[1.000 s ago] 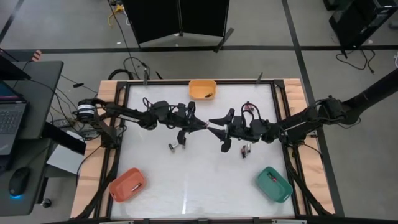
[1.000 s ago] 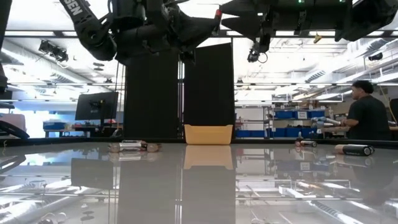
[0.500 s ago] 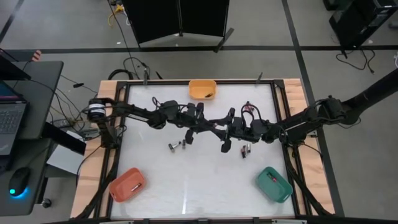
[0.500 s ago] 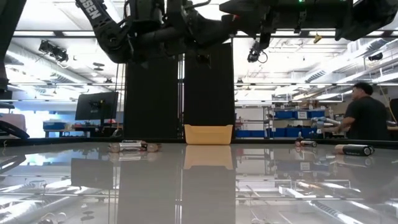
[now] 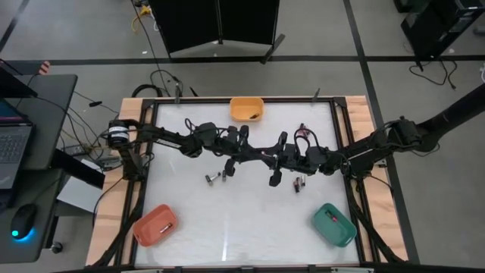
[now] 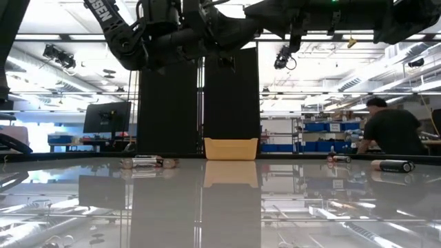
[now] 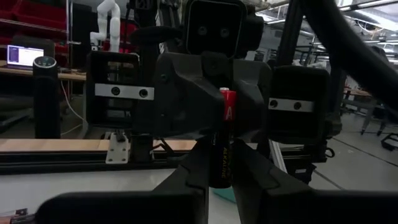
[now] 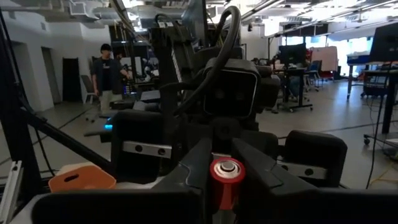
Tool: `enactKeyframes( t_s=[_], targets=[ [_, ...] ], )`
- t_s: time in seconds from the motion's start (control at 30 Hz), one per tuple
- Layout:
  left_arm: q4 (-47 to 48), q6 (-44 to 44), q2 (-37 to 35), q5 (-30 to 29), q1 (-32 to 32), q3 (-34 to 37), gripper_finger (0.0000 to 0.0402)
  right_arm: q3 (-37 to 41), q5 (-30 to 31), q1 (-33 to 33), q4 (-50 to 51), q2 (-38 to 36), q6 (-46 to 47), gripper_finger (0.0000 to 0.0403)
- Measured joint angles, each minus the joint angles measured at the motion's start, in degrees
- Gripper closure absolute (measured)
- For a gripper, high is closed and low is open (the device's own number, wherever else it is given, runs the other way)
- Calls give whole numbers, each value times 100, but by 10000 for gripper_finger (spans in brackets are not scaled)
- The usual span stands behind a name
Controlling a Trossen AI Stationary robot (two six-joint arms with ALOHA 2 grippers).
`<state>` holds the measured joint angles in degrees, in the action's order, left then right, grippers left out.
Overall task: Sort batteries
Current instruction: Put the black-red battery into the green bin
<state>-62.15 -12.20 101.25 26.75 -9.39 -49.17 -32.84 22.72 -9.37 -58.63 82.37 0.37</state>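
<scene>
2 dark jointed arms [image 5: 182, 139], black cables

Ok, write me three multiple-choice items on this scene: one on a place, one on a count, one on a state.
1. Where do the left end effector and right end effector meet?
A. above the middle of the table
B. above the floor
C. at the table's near edge

2. How many coloured bins are on the table?
A. two
B. three
C. five

3. What is the left end effector's state?
A. open and empty
B. shut on a battery
C. resting in a bin

Answers:
1 A: the high view shows both arms converging mid-table.
2 B: yellow bin, orange bin, green bin.
3 B: its fingers clamp the red-tipped cell.
</scene>
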Motion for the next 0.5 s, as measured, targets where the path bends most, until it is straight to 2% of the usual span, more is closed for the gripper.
enactKeyframes(
  t_s=[0.27,0.5],
  targets=[
    [33,-24,0,-29,-4,0,271,2,25,-27,55,-238,-304,342],
    [104,149,0,-23,-29,4,255,0,83,-43,482,-895,-630,342]
  ],
)
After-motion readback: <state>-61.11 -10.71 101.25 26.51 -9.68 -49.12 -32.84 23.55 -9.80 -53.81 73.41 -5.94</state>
